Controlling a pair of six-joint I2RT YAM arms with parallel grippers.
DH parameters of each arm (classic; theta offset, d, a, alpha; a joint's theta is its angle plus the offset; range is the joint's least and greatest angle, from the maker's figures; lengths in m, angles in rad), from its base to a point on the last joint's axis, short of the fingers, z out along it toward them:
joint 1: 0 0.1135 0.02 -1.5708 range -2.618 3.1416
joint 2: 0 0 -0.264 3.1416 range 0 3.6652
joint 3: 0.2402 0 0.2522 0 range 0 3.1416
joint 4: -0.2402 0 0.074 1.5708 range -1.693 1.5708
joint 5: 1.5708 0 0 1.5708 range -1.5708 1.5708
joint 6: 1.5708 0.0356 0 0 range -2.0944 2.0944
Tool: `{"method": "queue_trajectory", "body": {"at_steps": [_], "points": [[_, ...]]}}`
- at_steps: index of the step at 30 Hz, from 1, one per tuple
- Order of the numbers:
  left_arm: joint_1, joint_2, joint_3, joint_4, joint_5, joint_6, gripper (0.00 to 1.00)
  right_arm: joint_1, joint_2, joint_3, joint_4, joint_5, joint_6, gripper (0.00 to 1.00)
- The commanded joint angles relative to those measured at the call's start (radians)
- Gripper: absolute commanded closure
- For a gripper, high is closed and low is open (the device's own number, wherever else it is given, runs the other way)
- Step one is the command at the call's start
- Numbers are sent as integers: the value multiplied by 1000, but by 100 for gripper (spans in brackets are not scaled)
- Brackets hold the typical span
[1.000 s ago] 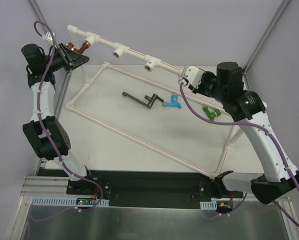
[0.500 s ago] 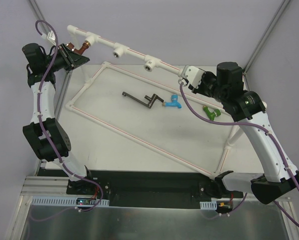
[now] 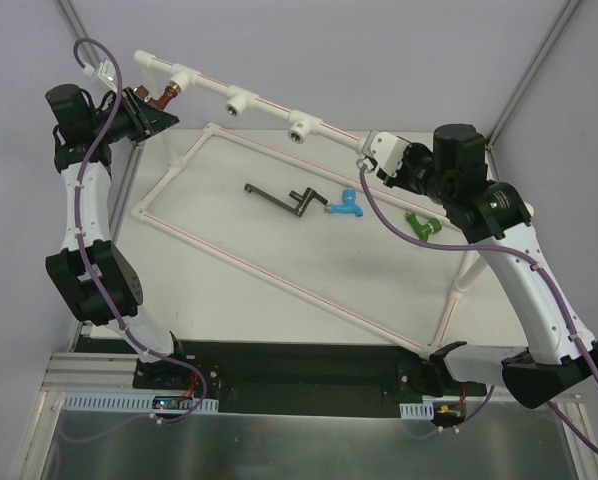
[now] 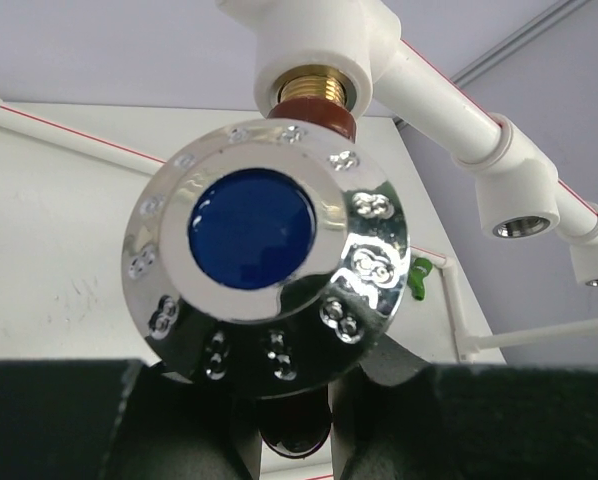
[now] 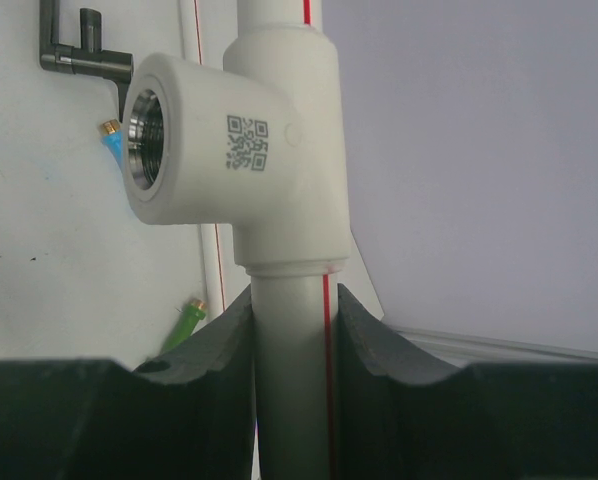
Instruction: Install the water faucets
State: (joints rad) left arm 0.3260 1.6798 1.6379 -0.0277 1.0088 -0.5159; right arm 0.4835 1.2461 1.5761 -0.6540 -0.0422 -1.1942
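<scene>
There is a black QR code (image 5: pixel 246 143) printed on the white pipe fitting (image 5: pixel 289 215).

3 faucets out there: 1 red-brown (image 3: pixel 166 96) far left, 1 blue (image 3: pixel 346 207) mid-table, 1 green (image 3: pixel 420 226) right. 3 sockets (image 3: pixel 241 100) on the far pipe (image 3: pixel 269 108), 1 dark crank (image 3: pixel 284 200), 2 arms (image 3: pixel 84 200).

- Red-brown faucet (image 3: pixel 166 97): shiny chrome knob with a blue centre, brass thread entering the leftmost socket (image 3: pixel 184 78) of the white pipe frame (image 3: pixel 269 103)
- Blue faucet (image 3: pixel 347 206): lying on the table (image 3: pixel 239 235)
- Green faucet (image 3: pixel 420 226): lying on the table, to the right of the blue one
</scene>
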Motion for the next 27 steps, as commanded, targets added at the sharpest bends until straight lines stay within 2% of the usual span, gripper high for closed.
{"method": "queue_trajectory", "body": {"at_steps": [1, 11, 27], "points": [[-62, -22, 56, 8, -87, 73, 100, 36, -33, -13, -128, -68, 51, 98], [-71, -29, 92, -38, -122, 99, 100, 37, -34, -16, -128, -67, 51, 98], [-94, -25, 135, -144, -196, 224, 100, 41, -36, -14, -128, -65, 48, 98]]}}
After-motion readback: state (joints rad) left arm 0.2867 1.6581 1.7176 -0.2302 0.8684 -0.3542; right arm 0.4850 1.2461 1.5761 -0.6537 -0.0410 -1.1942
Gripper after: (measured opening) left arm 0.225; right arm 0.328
